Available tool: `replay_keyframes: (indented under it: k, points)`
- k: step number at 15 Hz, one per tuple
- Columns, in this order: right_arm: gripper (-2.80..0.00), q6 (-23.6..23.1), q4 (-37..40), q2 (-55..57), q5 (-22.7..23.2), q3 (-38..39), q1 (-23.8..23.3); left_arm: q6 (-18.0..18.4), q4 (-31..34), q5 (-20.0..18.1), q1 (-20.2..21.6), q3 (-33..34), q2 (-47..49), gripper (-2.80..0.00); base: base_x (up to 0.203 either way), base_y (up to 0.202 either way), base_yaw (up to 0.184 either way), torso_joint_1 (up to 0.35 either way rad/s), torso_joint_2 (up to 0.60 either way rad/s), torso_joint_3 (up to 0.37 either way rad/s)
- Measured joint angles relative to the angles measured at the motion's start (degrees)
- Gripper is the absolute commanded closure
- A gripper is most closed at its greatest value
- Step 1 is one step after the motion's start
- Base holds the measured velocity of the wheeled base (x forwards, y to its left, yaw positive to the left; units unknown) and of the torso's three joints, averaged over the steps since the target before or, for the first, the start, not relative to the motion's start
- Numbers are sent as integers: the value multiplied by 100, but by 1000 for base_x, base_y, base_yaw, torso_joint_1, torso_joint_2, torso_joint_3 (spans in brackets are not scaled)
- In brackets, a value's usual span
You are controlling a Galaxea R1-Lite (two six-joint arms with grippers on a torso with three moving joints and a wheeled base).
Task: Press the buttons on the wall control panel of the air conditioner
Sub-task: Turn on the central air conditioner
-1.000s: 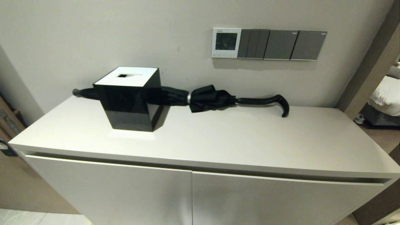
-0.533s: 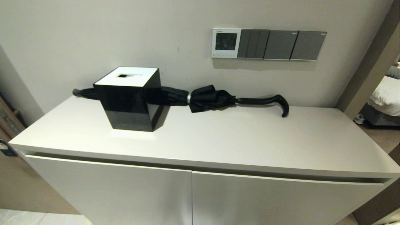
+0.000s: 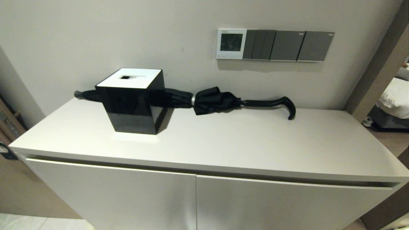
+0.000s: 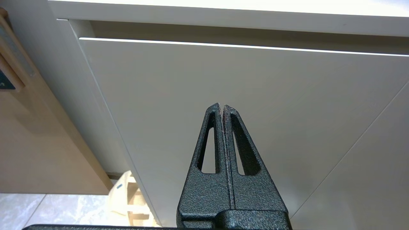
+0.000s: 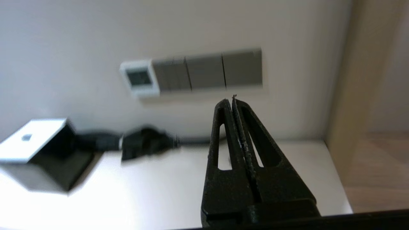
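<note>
We see the air conditioner's wall control panel [image 3: 231,43] on the wall above the white cabinet [image 3: 223,143], its screen dark, the buttons [image 3: 229,56] along its lower edge, dark grey switch plates [image 3: 287,45] touching its right side. Below, a folded black umbrella [image 3: 207,100] lies along the wall behind a black tissue box [image 3: 131,100] — contents unseen. The right gripper [image 5: 230,99] is pinched closed above the cabinet top, well short of the panel; the left gripper [image 4: 221,107] — also closed — faces a cabinet door

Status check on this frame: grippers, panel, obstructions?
Right gripper shut, raised over the cabinet top, short of the control panel. Left gripper shut, parked low. Buttons untouched. Path unobstructed.
</note>
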Motion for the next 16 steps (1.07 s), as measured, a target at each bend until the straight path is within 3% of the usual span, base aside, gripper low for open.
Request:
replay_keyframes:
  k: [3,7,10,16]
  points:
    - [0,172,-20,1820,-471,-1605,290,0,2,0,0,0,0,0,0,0,0,0,0,0]
    - [0,164,-190,3780,-1640,-3124,1308,2,0,0,0,0,0,0,0,0,0,0,0,0]
    - [0,5,-779,4633,-2399,-3411,2081,0,2,0,0,0,0,0,0,0,0,0,0,0]
    - [0,-894,-2018,5314,-3804,-3232,2893,1,1,1,-2,0,0,0,0,0,0,0,0,0]
